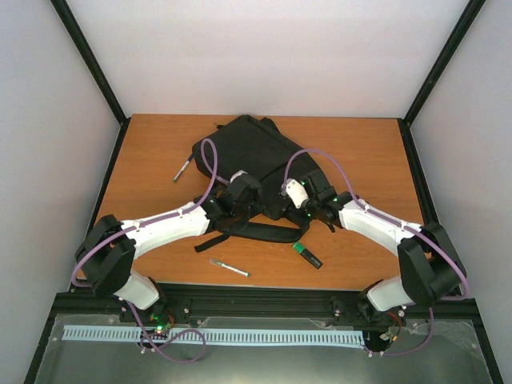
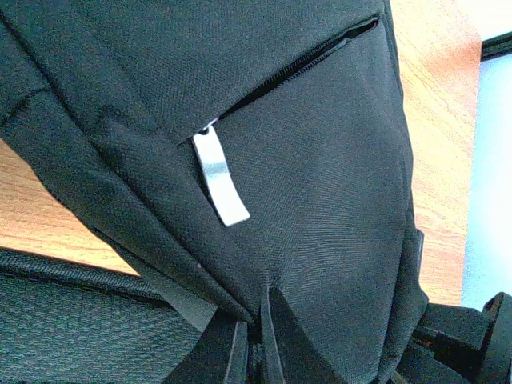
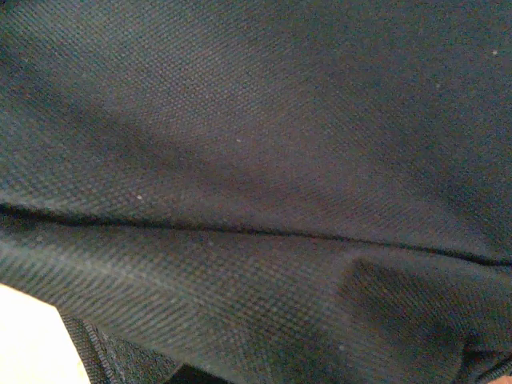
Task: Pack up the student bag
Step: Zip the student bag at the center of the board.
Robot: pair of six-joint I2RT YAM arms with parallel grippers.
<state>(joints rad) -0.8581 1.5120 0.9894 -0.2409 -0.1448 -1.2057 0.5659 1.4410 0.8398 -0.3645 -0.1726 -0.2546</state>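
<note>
So, your left end effector [image 2: 256, 320] pinches the student bag [image 1: 248, 148] fabric. Your right end effector [image 1: 308, 210] sits pressed together against it.

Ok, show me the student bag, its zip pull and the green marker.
student bag [image 1: 248, 148]: top view, upper panel.
zip pull [image 2: 221, 180]: left wrist view, silver tab.
green marker [image 1: 307, 255]: top view, dark barrel.

The student bag [image 1: 248, 152] is black with a fine woven texture. Just above the black jaws of the left gripper [image 2: 256, 324] hangs a silver-grey zip pull [image 2: 218, 178]. The table [image 1: 160, 152] is orange-brown; the marker [image 1: 306, 255] is green and black.
</note>
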